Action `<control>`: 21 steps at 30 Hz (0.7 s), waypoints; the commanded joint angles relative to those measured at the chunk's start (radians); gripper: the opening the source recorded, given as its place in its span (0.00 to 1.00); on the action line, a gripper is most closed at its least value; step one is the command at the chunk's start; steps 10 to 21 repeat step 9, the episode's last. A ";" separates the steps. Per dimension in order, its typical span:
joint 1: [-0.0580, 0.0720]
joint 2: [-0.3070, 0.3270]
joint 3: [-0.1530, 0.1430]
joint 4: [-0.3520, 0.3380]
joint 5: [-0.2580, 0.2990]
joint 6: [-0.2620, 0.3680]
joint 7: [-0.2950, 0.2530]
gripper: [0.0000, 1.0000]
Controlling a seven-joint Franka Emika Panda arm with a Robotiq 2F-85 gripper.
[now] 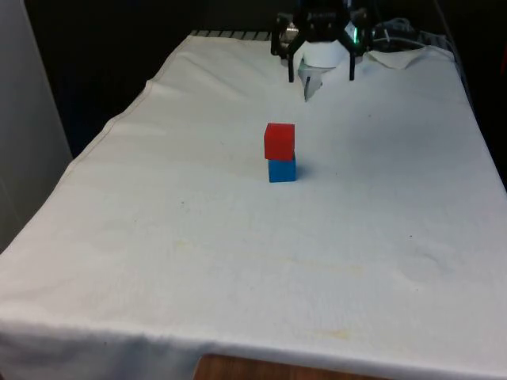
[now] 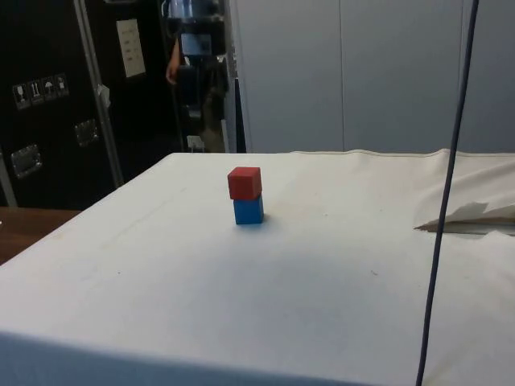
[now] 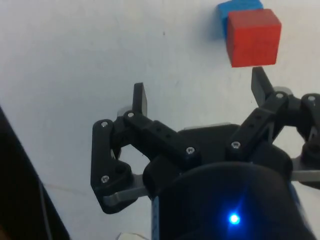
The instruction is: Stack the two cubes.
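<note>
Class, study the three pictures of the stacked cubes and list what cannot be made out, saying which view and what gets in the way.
1. Blue cube: in the wrist view the red cube on top covers most of it, and the picture's edge cuts it.
2. Person: in the side view, just a bare forearm and hand and part of a trouser leg by the dark cabinets; the rest is hidden.
3. Gripper: in the front view the picture's upper edge cuts it off.

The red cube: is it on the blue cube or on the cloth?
On the blue cube. The red cube sits squarely atop the blue cube, clear of the white cloth, with the open gripper away from both.
</note>
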 commanded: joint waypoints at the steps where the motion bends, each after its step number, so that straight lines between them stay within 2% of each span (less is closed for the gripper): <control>1: 0.005 -0.010 0.003 0.008 -0.010 -0.020 0.017 1.00; 7: 0.007 -0.041 0.021 0.024 -0.009 -0.057 0.032 1.00; 8: 0.003 -0.035 0.021 0.022 0.000 -0.046 0.020 1.00; 9: 0.007 -0.046 0.023 0.026 -0.009 -0.062 0.034 1.00; 21: 0.007 -0.046 0.023 0.026 -0.009 -0.062 0.034 1.00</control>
